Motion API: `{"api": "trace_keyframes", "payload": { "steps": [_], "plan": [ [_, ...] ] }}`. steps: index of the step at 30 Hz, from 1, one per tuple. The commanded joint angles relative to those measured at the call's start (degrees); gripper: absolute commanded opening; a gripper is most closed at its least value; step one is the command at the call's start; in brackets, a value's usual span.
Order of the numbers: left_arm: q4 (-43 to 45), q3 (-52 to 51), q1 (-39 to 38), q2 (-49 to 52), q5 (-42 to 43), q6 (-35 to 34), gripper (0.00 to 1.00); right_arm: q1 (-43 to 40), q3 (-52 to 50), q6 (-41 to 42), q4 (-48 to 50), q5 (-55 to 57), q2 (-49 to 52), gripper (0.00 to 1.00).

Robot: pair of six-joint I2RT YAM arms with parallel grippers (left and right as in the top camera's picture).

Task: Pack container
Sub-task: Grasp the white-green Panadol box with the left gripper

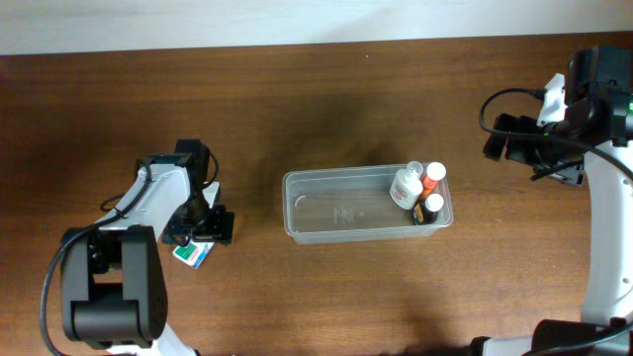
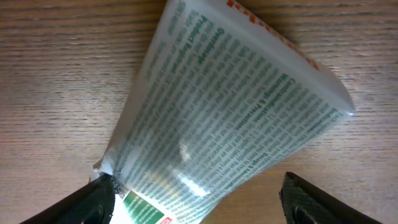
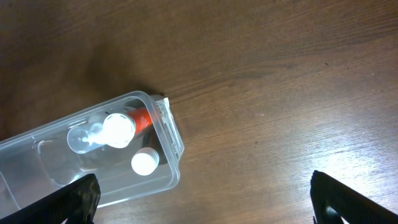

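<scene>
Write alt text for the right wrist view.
A clear plastic container sits at lower left on a wooden table, holding small white-capped bottles and an orange bottle. The right gripper hangs open over bare wood beside it.

Overhead: left gripper (image 1: 203, 234) hides most of tube (image 2: 230, 118). Tube print blurred, unreadable. Right wrist view: container (image 3: 171, 134) cut off at left edge.

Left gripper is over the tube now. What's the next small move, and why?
Probably close the left gripper on the tube. Its fingers stand open on either side of the tube, which lies flat on the table, not yet gripped. The container has free room at its left end, away from the bottles.
</scene>
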Motion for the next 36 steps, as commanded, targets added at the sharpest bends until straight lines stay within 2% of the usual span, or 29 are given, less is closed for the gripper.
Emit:
{"api": "trace_keyframes", "payload": {
  "steps": [1,9,29,31,36],
  "plan": [
    [0.37,-0.22,0.35,-2.23,-1.77,-0.63,0.91,-0.11,-0.37,-0.63,0.37,-0.72,-0.55,1.0],
    [2.19,-0.22,0.35,-8.63,-3.21,-0.61,0.99,-0.11,-0.37,-0.63,0.5,-0.72,-0.55,1.0],
    [9.27,-6.38,0.35,-4.13,-0.26,-0.61,0.99,-0.11,-0.37,-0.63,0.48,-0.72,-0.55,1.0],
    [9.27,-6.36,0.35,-4.15,-0.11,-0.63,0.95,-0.11,-0.37,-0.63,0.48,-0.72,-0.55,1.0],
    [8.59,-6.38,0.35,-4.15,2.23,-0.63,0.69,-0.11,-0.37,-0.66,0.46,-0.72,-0.55,1.0]
  ]
}}
